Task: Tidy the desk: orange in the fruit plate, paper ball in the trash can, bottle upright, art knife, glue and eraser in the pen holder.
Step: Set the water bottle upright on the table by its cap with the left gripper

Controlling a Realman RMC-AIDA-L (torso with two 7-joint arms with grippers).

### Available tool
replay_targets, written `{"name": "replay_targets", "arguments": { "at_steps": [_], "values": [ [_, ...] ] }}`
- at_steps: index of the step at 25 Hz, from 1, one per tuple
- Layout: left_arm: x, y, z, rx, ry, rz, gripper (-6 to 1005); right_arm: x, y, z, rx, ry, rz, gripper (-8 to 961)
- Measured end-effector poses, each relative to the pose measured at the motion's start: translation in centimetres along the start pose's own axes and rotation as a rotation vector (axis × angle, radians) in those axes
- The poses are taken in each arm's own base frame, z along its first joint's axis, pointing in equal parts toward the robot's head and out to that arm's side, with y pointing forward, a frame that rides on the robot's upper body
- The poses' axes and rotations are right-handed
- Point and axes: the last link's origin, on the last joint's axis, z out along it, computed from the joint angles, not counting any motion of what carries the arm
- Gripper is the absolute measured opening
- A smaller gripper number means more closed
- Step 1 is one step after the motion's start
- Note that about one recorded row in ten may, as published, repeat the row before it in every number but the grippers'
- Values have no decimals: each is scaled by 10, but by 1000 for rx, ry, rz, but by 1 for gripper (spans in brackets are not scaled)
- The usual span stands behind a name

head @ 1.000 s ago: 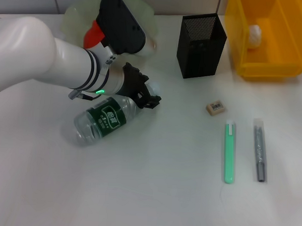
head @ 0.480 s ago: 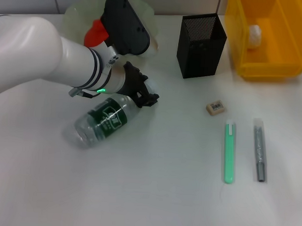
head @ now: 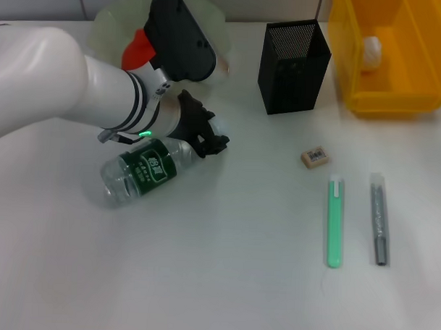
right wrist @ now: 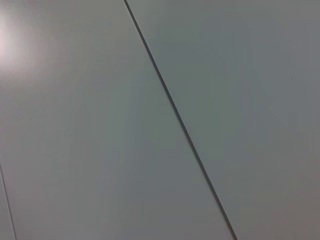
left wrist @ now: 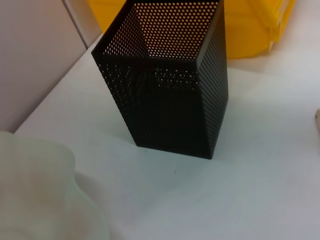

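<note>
The bottle lies on its side left of centre, cap end toward the pen holder. My left gripper is shut on the bottle's neck and the cap shows past its fingers. Behind my left arm, the orange sits in the pale-green fruit plate. The black mesh pen holder stands upright at the back. Inside the yellow trash can lies the paper ball. The eraser rests right of centre. A slim green stick and a grey one lie side by side; I cannot tell knife from glue.
The left wrist view looks past the plate's pale rim to the pen holder, with the yellow bin behind it. The right wrist view holds only a plain grey panel with a seam. White desk surface spreads along the front.
The bottle's base has swung left and toward the back, while its neck stayed in my left gripper. The other objects have not moved.
</note>
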Motion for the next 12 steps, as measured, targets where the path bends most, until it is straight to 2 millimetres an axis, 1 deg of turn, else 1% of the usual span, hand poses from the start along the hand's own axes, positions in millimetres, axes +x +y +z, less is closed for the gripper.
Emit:
{"name": "replay_targets", "arguments": {
  "at_steps": [4, 5, 6, 7, 8, 9, 12],
  "values": [
    [-2, 0, -9, 15, 42, -21, 461, -1, 1, 2, -5, -2, -2, 724],
    [-4, 0, -20, 36, 89, -33, 461, -1, 1, 3, -7, -4, -1, 724],
    [-4, 0, -20, 36, 89, -33, 460, -1, 1, 3, -7, -4, -1, 724],
    [-8, -1, -33, 63, 150, -45, 460, -2, 2, 5, -14, -7, -2, 724],
    [-8, -1, -33, 63, 150, -45, 460, -2, 2, 5, -14, -7, -2, 724],
    [-10, -3, -43, 79, 200, -60, 460, -3, 3, 8, -20, -9, -2, 724],
    [-18, -5, -60, 88, 322, -143, 453, -3, 4, 11, -24, -9, -2, 724]
  ]
}}
